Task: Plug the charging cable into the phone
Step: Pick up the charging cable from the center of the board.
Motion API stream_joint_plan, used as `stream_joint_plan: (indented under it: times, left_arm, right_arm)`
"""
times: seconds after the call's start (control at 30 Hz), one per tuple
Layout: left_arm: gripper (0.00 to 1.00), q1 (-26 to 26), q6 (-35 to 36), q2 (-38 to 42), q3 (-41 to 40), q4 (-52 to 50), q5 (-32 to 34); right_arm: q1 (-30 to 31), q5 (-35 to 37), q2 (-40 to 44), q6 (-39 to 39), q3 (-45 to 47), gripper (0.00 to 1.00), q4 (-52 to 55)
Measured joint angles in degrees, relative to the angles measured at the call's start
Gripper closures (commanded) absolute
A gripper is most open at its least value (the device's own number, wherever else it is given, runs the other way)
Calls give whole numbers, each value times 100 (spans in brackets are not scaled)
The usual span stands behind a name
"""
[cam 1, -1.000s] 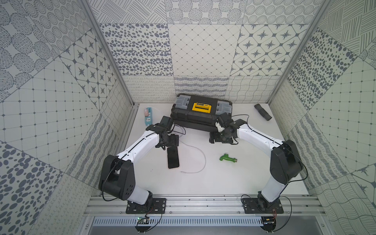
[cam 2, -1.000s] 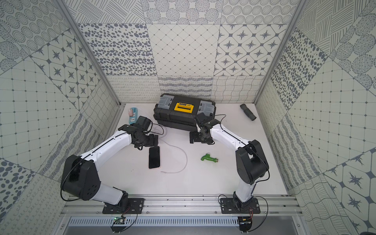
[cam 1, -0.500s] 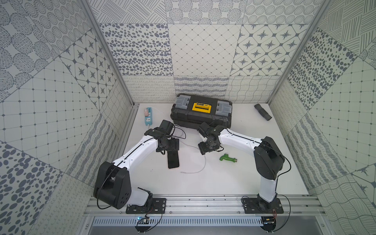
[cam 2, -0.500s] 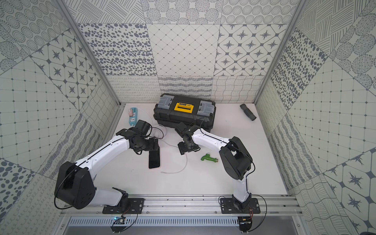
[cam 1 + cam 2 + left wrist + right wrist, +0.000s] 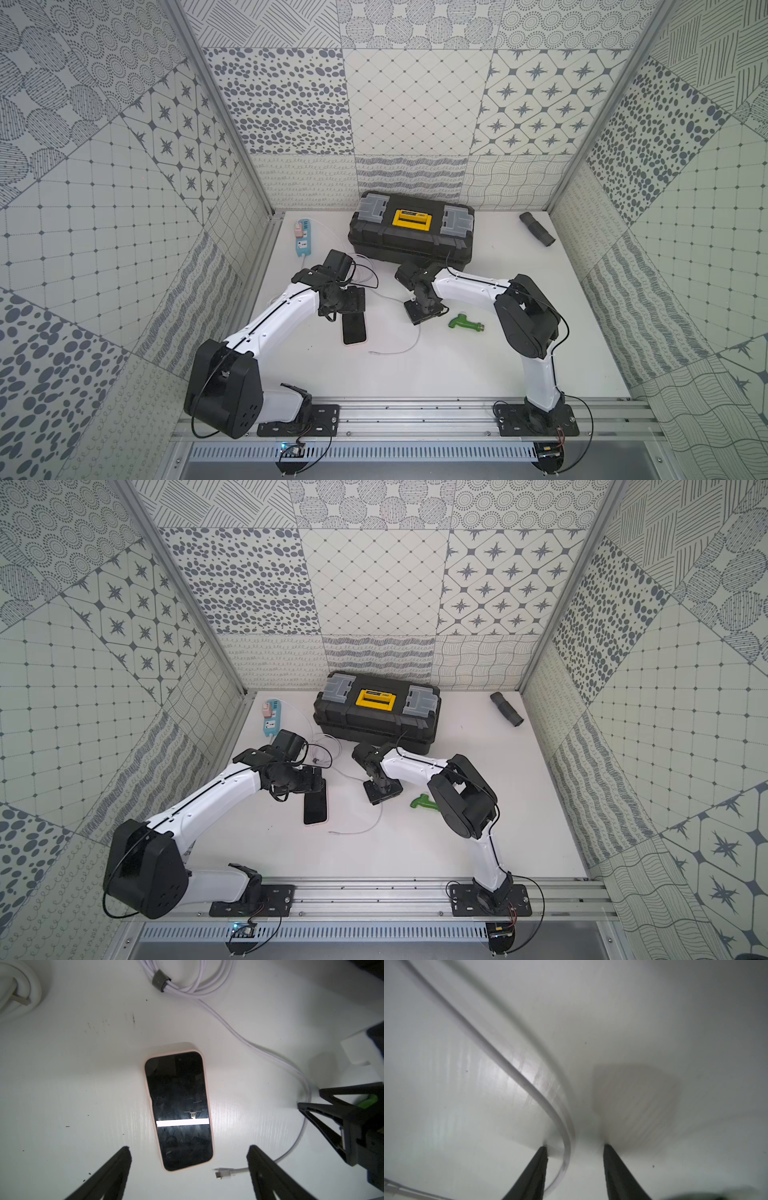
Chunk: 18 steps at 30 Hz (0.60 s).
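Right gripper (image 5: 574, 1146) half-spread, straddling thin white charging cable (image 5: 517, 1073); left gripper (image 5: 188, 1147) wide over phone (image 5: 178, 1105).

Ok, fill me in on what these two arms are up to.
The right hand is down at the table, open, straddling the charging cable without clamping it yet. The left hand hovers open over the phone, which lies flat, screen up. The connector lies loose beside the phone, not plugged in.

Patterned grey-and-white tile walls (image 5: 415, 104), aluminium corner posts (image 5: 218, 108), white tabletop (image 5: 478, 374), metal rail (image 5: 415, 417) along front
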<state>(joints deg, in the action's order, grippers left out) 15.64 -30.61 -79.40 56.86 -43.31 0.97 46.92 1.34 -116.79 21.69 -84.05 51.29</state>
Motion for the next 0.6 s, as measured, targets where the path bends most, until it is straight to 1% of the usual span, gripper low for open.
stream_joint_plan:
  times: [0.27, 0.37, 0.47, 0.53, 0.6]
  left_arm:
    - [10, 101, 26, 170, -127, 37, -181]
    - [9, 118, 24, 225, -190, 50, -234]
    - [9, 127, 24, 234, -238, 83, -262]
    - [9, 127, 22, 236, -267, 129, -264]
    - [9, 127, 22, 251, -295, 164, -262]
  right_arm:
    - [11, 94, -26, 13, -63, 50, 13]
    - [26, 162, 120, -28, 39, 49, 46]
    - [42, 129, 236, -116, 96, 45, 39]
    - [107, 129, 372, -221, 227, 43, -2]
    - [221, 125, 522, -341, 365, 42, -9]
